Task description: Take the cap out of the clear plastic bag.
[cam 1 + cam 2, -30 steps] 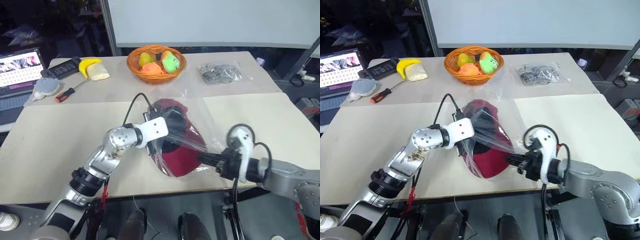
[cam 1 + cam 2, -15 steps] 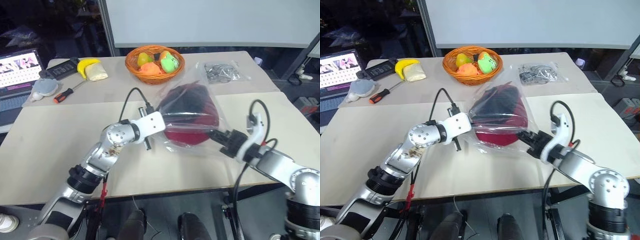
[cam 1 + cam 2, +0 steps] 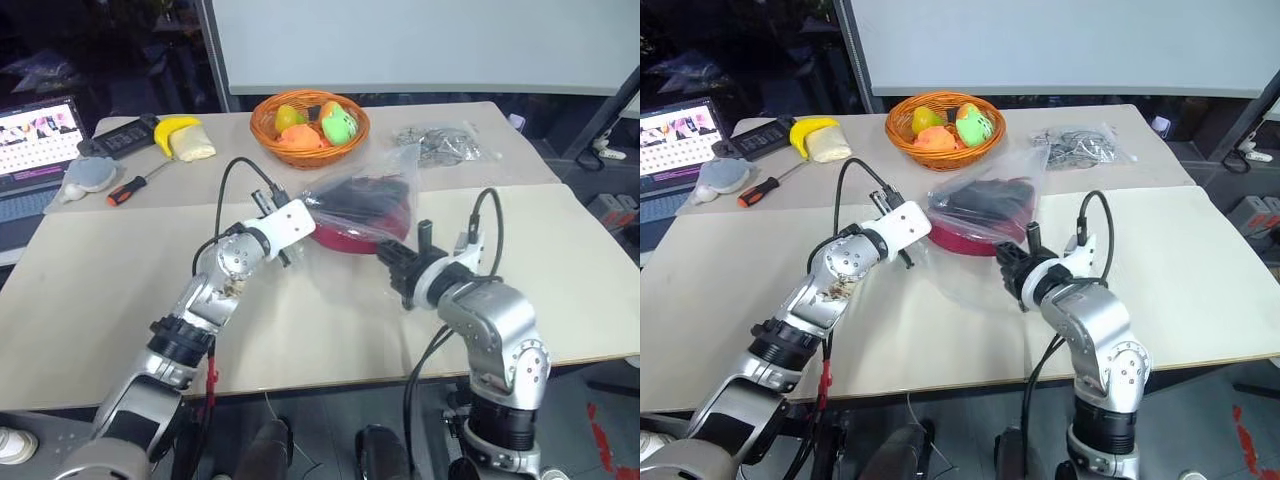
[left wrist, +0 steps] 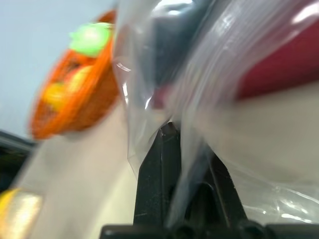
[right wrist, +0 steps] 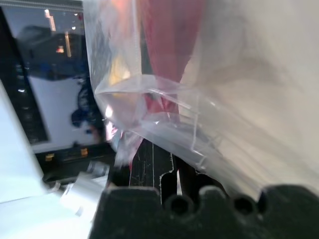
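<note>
**Bagged cap swung up toward the basket**

Since a second ago the clear plastic bag [image 3: 362, 205] with the cap [image 3: 358, 218] inside has been carried a little farther back over the middle of the tabletop [image 3: 120, 290], toward the fruit basket [image 3: 311, 125]. The left pincer [image 3: 312, 222] is clamped on the film at one side, the right pincer [image 3: 385, 256] pinched on it at the other. The cap sits dark-side up, fully enclosed. Doing this well probably means keeping one grip firm and spreading the film apart so the mouth opens rather than stretches.
</note>
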Motion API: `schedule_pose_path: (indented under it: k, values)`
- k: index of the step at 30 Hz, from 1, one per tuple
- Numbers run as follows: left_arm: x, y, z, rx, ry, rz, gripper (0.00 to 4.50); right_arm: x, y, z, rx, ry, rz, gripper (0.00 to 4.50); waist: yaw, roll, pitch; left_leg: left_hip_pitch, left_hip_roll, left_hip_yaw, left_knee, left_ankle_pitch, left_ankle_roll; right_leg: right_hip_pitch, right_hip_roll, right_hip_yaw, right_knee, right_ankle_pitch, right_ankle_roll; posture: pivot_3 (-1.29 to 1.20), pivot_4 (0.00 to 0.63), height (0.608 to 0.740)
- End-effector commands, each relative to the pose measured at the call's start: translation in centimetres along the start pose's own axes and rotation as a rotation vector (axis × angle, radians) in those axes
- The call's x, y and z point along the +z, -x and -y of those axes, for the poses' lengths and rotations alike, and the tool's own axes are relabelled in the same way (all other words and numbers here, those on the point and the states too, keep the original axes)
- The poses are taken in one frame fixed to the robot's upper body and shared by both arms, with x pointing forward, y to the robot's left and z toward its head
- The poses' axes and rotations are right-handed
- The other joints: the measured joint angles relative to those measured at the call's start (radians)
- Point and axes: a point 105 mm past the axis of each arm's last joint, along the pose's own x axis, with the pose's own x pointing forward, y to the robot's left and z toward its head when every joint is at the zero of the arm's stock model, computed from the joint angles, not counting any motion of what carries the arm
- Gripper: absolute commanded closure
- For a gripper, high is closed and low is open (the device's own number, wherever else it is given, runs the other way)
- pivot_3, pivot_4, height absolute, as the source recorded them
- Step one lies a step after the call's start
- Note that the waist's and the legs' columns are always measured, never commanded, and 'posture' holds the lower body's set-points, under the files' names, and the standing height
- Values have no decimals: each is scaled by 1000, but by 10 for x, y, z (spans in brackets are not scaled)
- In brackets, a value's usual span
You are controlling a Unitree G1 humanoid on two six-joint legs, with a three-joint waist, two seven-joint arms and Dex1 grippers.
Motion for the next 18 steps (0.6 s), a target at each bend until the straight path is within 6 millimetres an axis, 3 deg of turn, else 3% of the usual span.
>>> schedule_pose_path:
  k: [1, 4, 6, 8, 11, 16, 18]
  values:
    - [-33, -3, -11, 83, -67, -55, 4500, -11, 17, -12, 81, 60, -19, 4480, 1, 0, 0, 0, 0, 0, 0, 0, 0, 0, 0, 0, 0, 0, 0, 0, 150, 740]
    - [-39, -6, -4, 59, -89, -43, 4500, -23, 21, 3, 91, 196, -91, 4480, 3, 0, 0, 0, -1, 0, 0, 0, 0, 0, 0, 0, 0, 0, 0, 0, 150, 740]
    - [-41, -7, 0, 48, -76, -34, 4500, -22, 28, 11, 153, 323, -150, 4480, 3, 0, 0, 0, -1, 0, 0, 0, 0, 0, 0, 0, 0, 0, 0, 0, 150, 740]
    - [-42, -7, 4, 38, -59, -25, 4500, -23, 44, 18, 268, 486, -302, 4480, 5, 0, 0, -1, -2, 0, 1, 0, 0, 1, -1, 0, -1, 0, 0, 0, 150, 740]
    - [-43, -6, 9, 19, -59, -19, 4500, -23, 74, 43, 209, 663, -573, 4480, 7, 0, 0, -1, -3, 1, 2, 0, 0, 2, -2, -1, -2, 1, 2, 0, 150, 740]
    - [-45, -3, 12, 10, -52, -20, 4500, -28, 127, 56, 218, 720, -884, 4480, 3, -1, 0, -2, 0, 1, 2, -2, 3, 2, 0, -1, -5, 1, 1, 0, 150, 740]
    - [-45, -2, 13, 6, -48, -20, 4500, -28, 140, 71, 151, 773, -977, 4480, 2, 0, 0, -3, 0, 2, 3, -3, 5, 3, 0, 0, -6, 1, 1, 0, 150, 740]
